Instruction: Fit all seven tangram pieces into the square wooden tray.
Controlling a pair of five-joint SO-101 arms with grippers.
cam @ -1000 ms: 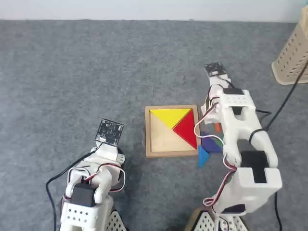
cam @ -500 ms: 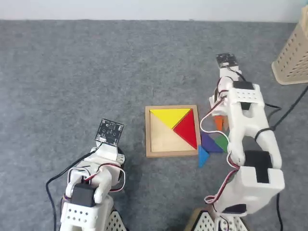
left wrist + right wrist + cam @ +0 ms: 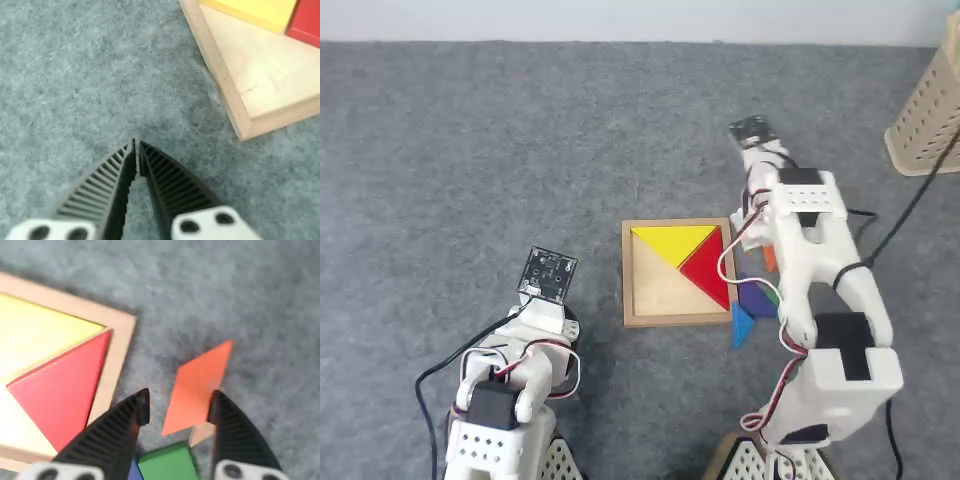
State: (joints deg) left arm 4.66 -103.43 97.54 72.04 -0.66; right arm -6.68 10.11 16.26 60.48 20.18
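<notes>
From the high view, a square wooden tray (image 3: 628,275) lies near the middle of the grey, felt-like table (image 3: 470,150), well short of its far edge. Inside it, a yellow triangle (image 3: 678,243) fills the far side. A red triangle (image 3: 710,268) sits against the right rim, and the two meet along one slanted edge. The rest of the tray floor is bare pale wood. Loose pieces cluster just off the tray's right rim. A blue triangle (image 3: 741,325) lies by the near right corner, with a purple piece (image 3: 755,296), a green piece (image 3: 776,296) and an orange piece (image 3: 769,258) beside it. The last three are partly covered by the white right arm (image 3: 810,260). The left arm (image 3: 515,380) stands toward the table's near left, apart from the tray. A beige perforated container (image 3: 925,110) stands far to the right.

In the left wrist view, the left gripper (image 3: 136,146) has its ribbed black jaws pressed together with nothing between them. It is over grey felt near a tray corner.

In the right wrist view, the right gripper (image 3: 180,397) is spread wide, one jaw on each side of the orange piece. This piece is a flat parallelogram lying on the felt just beside the tray rim. Whether the jaws touch it cannot be told. The green piece lies at its near end.
</notes>
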